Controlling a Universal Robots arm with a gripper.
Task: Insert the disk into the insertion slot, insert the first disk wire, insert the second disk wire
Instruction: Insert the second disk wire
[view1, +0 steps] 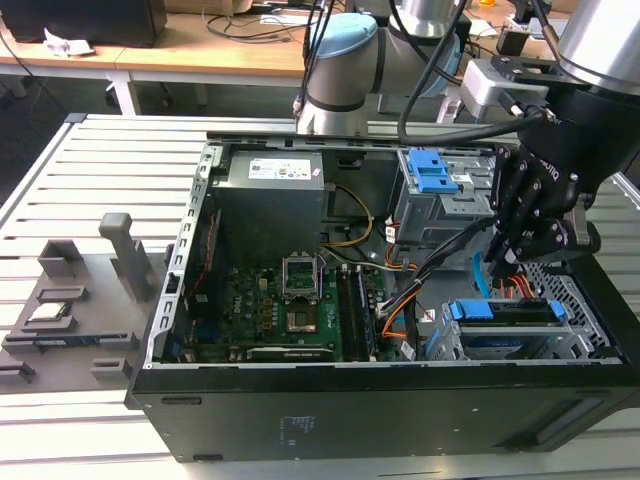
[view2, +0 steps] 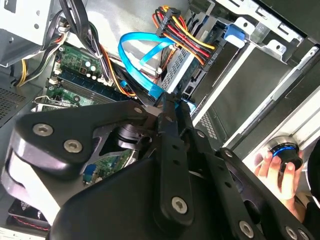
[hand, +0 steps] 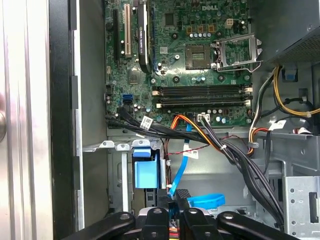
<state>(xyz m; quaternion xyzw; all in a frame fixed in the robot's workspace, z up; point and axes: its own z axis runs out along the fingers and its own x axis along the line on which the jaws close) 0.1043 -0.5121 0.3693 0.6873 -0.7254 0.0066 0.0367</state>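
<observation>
The disk (view1: 500, 312) in its blue frame lies inside the insertion slot (view1: 578, 300), the perforated cage at the case's front corner on the exterior view's right. My gripper (view1: 497, 268) hangs just above that cage. In the second wrist view the gripper (view2: 167, 102) is still part open around the dark connector end of the second disk wire (view2: 134, 52), the light-blue cable looping back over the board. The first disk wire (view2: 187, 37), red, yellow and black, runs to the disk's end (view2: 186, 75); I cannot tell whether its plug is seated. The first wrist view has the blue cable (hand: 180, 170) rising to the fingertips (hand: 156, 214).
A second grey cage with blue tabs (view1: 432, 172) stands behind the gripper. A thick black cable bundle (view1: 440, 262) crosses between the motherboard (view1: 285, 300) and the cages. The power supply (view1: 272, 172) is at the back. A grey fixture (view1: 70, 300) lies outside the case. A hand (view2: 272, 167) rests on a blue-lit knob.
</observation>
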